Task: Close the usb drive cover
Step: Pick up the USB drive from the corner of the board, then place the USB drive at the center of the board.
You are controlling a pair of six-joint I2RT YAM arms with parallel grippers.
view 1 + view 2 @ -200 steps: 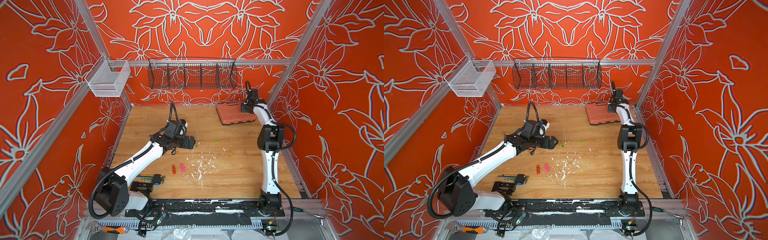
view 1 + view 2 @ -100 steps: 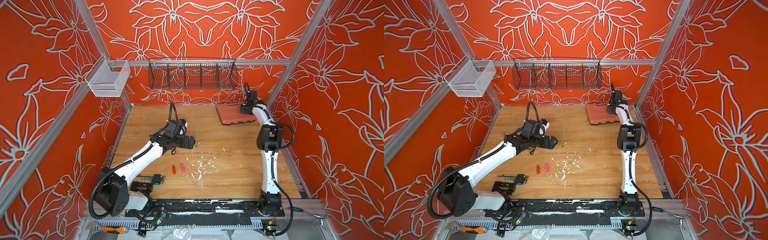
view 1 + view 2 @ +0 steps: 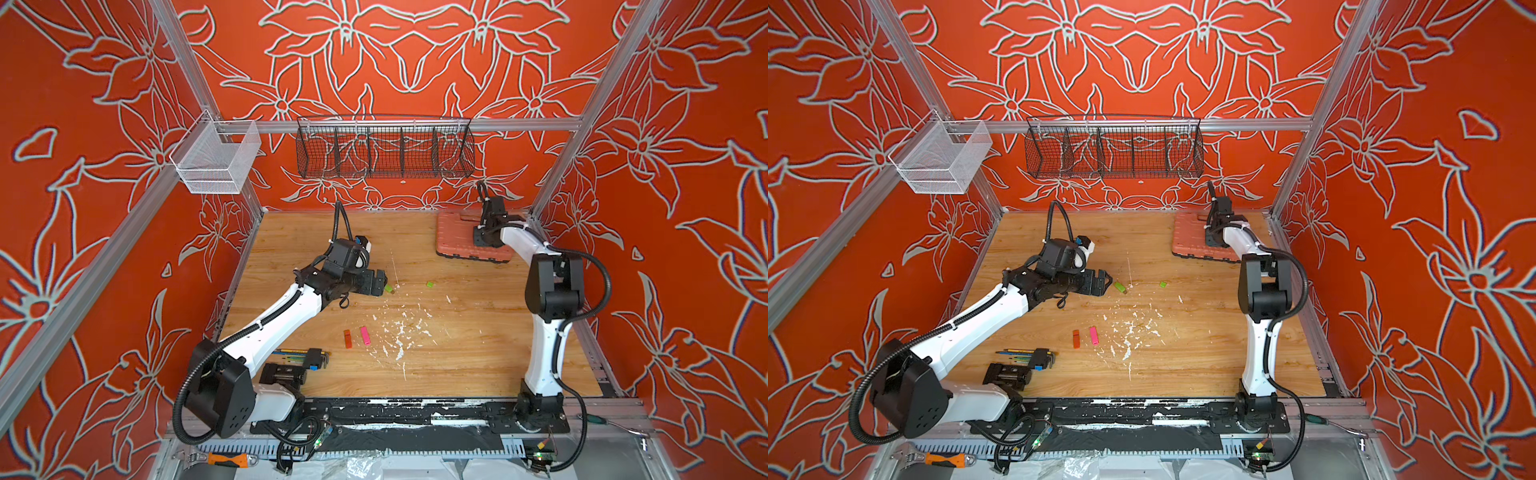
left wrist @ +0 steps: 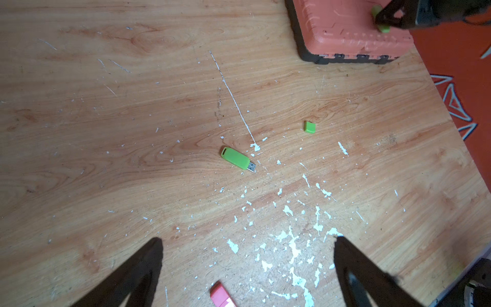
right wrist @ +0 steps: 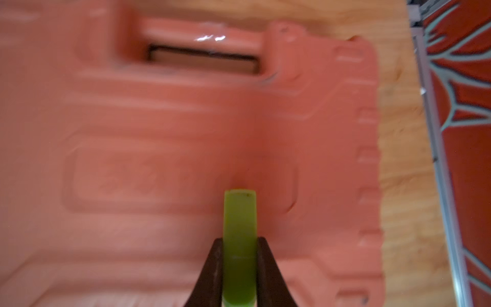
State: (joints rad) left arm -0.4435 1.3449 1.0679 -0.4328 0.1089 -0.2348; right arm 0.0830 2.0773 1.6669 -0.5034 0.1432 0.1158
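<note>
The right end effector (image 5: 240,242) is clamped on a green plastic piece (image 5: 240,212), which sticks out past its fingertips over the orange case (image 5: 159,133) at the far right corner of the worktop (image 4: 106,106). The left end effector (image 4: 247,239) hangs over the worktop with its jaws spread wide. Just ahead of it the green usb drive (image 4: 236,158) lies flat with its connector bare. A small green cap (image 4: 309,127) lies apart from it, among white flecks (image 4: 292,247).
</note>
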